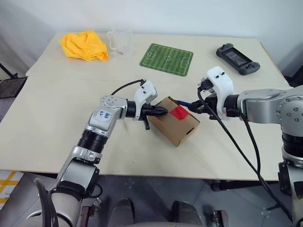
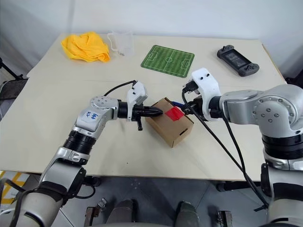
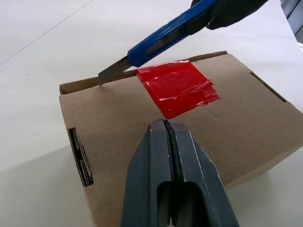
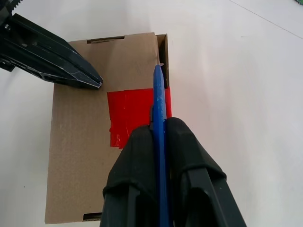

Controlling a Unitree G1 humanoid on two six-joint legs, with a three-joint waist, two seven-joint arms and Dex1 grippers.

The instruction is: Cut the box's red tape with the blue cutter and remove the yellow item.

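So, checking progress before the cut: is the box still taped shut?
Shut. The red tape lies whole across the box top's flap edge; the blue cutter blade meets the seam beside it.

A pale beige worktop [image 1: 57,123] stands before a plain white wall [image 1: 189,16] in soft, even light. Two boards make it up, and a seam runs between them on the left. At the far side lie a yellow cloth [image 1: 85,46], a clear measuring cup [image 1: 120,41], a green pitch mat [image 1: 166,59] and a dark game controller [image 1: 237,58]. Below the near edge the floor [image 1: 156,189] is grey.
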